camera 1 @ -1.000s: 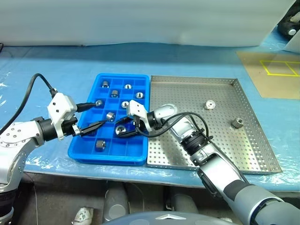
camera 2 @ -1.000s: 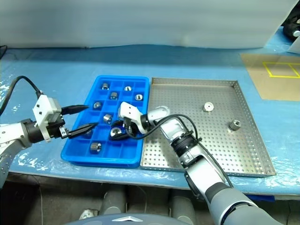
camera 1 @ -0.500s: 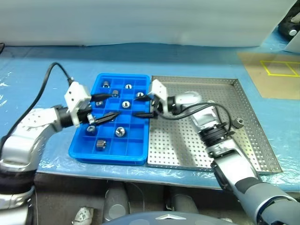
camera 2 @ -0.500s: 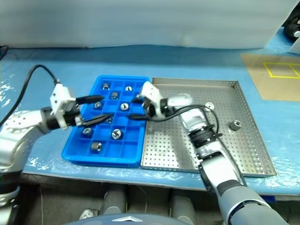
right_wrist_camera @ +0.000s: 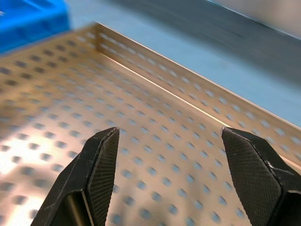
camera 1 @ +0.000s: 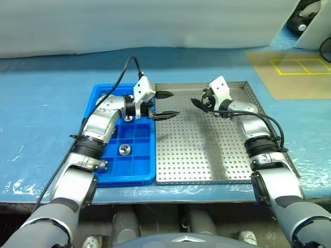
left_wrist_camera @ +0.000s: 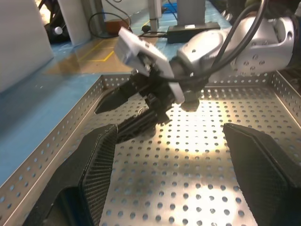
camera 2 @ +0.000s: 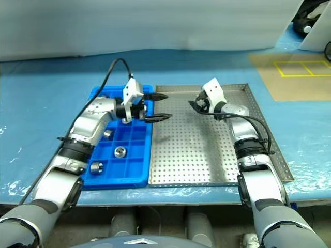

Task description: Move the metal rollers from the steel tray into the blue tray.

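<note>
The steel tray (camera 1: pixel 217 155) lies right of the blue tray (camera 1: pixel 137 170). In the blue tray's compartments I see metal rollers (camera 2: pixel 120 151), one near the front corner (camera 2: pixel 96 167) and another beside my left arm (camera 2: pixel 107 134). My left gripper (camera 1: pixel 175 103) reaches from over the blue tray across the steel tray's left rim, open and empty. My right gripper (camera 1: pixel 199 101) hovers over the far part of the steel tray, facing the left one, open with nothing between its fingers (right_wrist_camera: pixel 101 165). In the left wrist view the right gripper (left_wrist_camera: pixel 123 112) hangs just above the perforated floor. The right arm covers part of the steel tray's floor.
Both trays sit on a blue-covered table (camera 1: pixel 41 119). A tan board with yellow taped squares (camera 1: pixel 295 66) lies at the far right. A black cable (camera 1: pixel 116 85) loops off my left wrist over the blue tray.
Both grippers left the blue tray and swung right: the left one now reaches over the steel tray's left rim, the right one is over its far part. The head view has also shifted.
</note>
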{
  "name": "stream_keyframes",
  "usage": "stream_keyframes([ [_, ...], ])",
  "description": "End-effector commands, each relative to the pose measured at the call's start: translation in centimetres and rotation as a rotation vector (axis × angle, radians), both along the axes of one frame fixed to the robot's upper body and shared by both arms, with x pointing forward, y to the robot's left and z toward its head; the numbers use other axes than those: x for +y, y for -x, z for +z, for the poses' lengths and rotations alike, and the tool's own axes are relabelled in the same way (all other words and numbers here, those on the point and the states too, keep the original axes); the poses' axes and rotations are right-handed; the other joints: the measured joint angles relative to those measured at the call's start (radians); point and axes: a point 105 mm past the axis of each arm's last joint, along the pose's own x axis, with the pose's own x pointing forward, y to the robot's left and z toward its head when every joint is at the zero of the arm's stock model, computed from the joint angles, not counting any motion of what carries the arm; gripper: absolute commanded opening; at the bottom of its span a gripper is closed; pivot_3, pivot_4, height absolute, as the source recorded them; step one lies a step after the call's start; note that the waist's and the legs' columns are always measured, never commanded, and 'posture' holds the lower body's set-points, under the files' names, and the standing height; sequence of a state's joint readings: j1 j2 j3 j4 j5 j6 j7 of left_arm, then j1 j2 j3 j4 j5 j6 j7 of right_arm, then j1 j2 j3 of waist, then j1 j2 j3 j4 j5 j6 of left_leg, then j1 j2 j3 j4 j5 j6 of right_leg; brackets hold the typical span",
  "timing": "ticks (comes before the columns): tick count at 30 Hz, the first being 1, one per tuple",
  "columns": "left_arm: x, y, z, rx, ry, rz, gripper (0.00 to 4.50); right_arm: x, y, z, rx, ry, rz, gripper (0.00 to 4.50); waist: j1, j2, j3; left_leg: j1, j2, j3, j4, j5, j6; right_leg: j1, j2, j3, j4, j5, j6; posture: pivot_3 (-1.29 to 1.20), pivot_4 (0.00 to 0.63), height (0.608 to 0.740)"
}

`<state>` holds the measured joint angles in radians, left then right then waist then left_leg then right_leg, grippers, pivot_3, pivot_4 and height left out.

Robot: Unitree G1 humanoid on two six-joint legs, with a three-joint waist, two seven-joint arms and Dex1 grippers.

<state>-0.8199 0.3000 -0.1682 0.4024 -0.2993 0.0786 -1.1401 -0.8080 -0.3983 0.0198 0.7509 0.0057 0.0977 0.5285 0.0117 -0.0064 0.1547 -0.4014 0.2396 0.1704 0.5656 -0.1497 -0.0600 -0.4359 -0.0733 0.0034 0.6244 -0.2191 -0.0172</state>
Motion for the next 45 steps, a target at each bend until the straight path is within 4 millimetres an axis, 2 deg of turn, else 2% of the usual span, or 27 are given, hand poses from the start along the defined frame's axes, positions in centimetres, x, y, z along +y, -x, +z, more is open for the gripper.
stream_keyframes([
  [1, -0.2, -0.1, 0.7, -0.025, 0.008, -0.007, 3.83, -0.6, -0.8, 1.7, -0.095, -0.008, -0.065, 3.57, -0.004, 0.0, 0.0, 0.0, 0.0, 0.001, 0.0, 0.0, 0.0, 0.0, 0.0, 0.0, 0.0, 0.0, 0.0, -0.28, 0.15, 0.74],
  [3, -0.3, 0.0, 0.5, -0.014, 0.006, -0.014, 3.83, -0.8, -1.0, 1.4, -0.095, -0.01, -0.081, 3.57, -0.005, 0.0, 0.0, 0.0, 0.0, 0.001, 0.0, 0.0, 0.001, 0.0, 0.0, 0.0, 0.0, 0.0, 0.0, -0.28, 0.15, 0.74],
  [11, -0.8, 2.3, -1.0, 0.026, -0.05, -0.136, 3.83, -2.8, -1.1, 0.0, -0.065, 0.023, -0.141, 3.57, 0.004, 0.0, 0.0, -0.001, 0.0, 0.003, 0.006, -0.003, 0.006, 0.002, -0.001, 0.0, 0.0, 0.0, -0.001, -0.27, 0.15, 0.74],
  [21, -1.3, 2.7, -1.2, 0.037, -0.039, -0.143, 3.83, -5.0, -0.4, -1.2, -0.031, 0.034, -0.18, 3.57, 0.002, 0.0, 0.0, -0.001, 0.001, 0.003, 0.008, -0.006, 0.009, 0.002, -0.001, 0.0, 0.0, 0.0, -0.001, -0.29, 0.15, 0.74],
  [25, -1.3, 2.6, -1.1, 0.037, -0.036, -0.14, 3.83, -5.1, 0.0, -2.1, -0.002, 0.033, -0.175, 3.57, 0.001, 0.0, 0.0, -0.001, 0.001, 0.003, 0.008, -0.006, 0.009, 0.002, -0.001, 0.0, 0.0, 0.0, -0.001, -0.3, 0.15, 0.74],
  [32, -1.2, 2.4, -1.3, 0.04, -0.038, -0.128, 3.83, -3.6, 0.5, -3.2, 0.035, 0.017, -0.114, 3.57, 0.0, 0.001, 0.0, 0.0, 0.001, 0.004, 0.007, -0.006, 0.01, 0.002, -0.001, 0.0, 0.0, 0.0, -0.001, -0.29, 0.15, 0.74],
  [36, -1.0, 2.4, -1.5, 0.04, -0.043, -0.121, 3.83, -3.6, 0.8, -3.7, 0.049, 0.028, -0.106, 2.67, 0.001, 0.001, 0.0, -0.001, 0.001, 0.004, 0.007, -0.006, 0.01, 0.002, -0.001, 0.0, 0.0, 0.0, -0.001, -0.29, 0.15, 0.74],
  [39, -0.9, 2.4, -1.6, 0.039, -0.048, -0.115, 3.83, -3.5, 0.7, -3.7, 0.049, 0.033, -0.11, 1.67, 0.001, 0.001, 0.0, -0.001, 0.001, 0.004, 0.007, -0.006, 0.01, 0.002, -0.001, 0.0, 0.0, 0.0, -0.001, -0.29, 0.15, 0.74],
  [45, -0.5, 2.4, -1.4, 0.034, -0.049, -0.109, 3.83, -3.2, 0.5, -3.4, 0.039, 0.034, -0.11, 1.7, 0.0, 0.001, 0.0, 0.0, 0.001, 0.004, 0.007, -0.006, 0.01, 0.002, -0.001, 0.001, 0.0, 0.0, -0.001, -0.29, 0.15, 0.74],
])
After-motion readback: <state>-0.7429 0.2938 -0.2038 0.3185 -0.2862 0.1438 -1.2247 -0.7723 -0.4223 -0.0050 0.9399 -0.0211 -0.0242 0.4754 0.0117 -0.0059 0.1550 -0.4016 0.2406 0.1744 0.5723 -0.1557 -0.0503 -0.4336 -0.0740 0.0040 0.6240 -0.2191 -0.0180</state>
